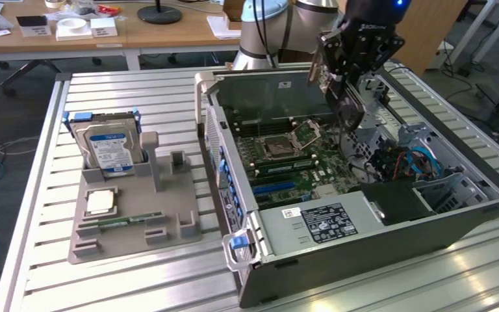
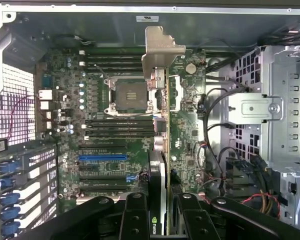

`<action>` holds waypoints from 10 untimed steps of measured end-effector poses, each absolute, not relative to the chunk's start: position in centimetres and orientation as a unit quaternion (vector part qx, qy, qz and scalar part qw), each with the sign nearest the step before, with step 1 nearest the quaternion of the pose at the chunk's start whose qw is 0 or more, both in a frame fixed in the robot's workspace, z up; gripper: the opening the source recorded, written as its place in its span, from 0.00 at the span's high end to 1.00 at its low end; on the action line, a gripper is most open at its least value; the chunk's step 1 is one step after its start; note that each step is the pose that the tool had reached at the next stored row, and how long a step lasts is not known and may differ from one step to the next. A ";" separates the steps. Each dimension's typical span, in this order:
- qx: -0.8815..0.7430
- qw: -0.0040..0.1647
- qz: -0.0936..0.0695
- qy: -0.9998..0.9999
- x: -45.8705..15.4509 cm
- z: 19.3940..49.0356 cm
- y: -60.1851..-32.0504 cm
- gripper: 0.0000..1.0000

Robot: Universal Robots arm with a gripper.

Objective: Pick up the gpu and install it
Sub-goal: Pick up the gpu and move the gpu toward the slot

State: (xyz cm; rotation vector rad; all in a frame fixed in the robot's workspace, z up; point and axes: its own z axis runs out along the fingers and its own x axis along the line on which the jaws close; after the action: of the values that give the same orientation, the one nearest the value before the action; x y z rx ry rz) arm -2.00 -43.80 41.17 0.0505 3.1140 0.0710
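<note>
— Slatted metal table (image 1: pixel 137 91) underneath, office desks behind. Where do I start?

— At your fingers (image 2: pixel 135 217). They're clamped on the gpu (image 2: pixel 159 165), which you see edge-on. Your gripper (image 1: pixel 347 107) hangs it inside the open computer case (image 1: pixel 388 253), over the motherboard (image 2: pixel 187 150). The silvery bracket (image 2: pixel 162 47) is nearest the case wall with the small white sticker (image 2: pixel 147 19).

— How do I do this well?

— As it hangs, the card lies crosswise to the blue slot (image 2: pixel 102 157). I'd judge it wants to run parallel to that slot, with the bracket at the case wall with the blue latches (image 2: pixel 10 200). Hold it plumb, and press only once it's lined up.

— Any writing?

— There's an Nvidia eye logo (image 2: pixel 154 223) on the card between your fingers. Outside the case, a hard drive (image 1: pixel 106 146) has a blue-white label. Inside it, the power supply has a black label (image 1: pixel 327 221). Both prints look too small for me to read.
</note>
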 end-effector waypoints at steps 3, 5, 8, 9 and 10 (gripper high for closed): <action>0.016 0.013 0.023 1.000 -1.7 41.2 -43.8 0.73; 0.016 0.013 0.023 1.000 -1.5 41.2 -43.8 0.73; 0.016 0.013 0.023 1.000 -1.1 41.2 -43.8 0.73; 0.016 0.013 0.023 1.000 -1.0 41.2 -43.8 0.73; 0.016 0.013 0.023 1.000 -0.9 41.2 -43.8 0.73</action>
State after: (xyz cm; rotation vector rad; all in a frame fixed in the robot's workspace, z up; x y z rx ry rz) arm -0.89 -43.78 41.17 0.0505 3.1139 0.0709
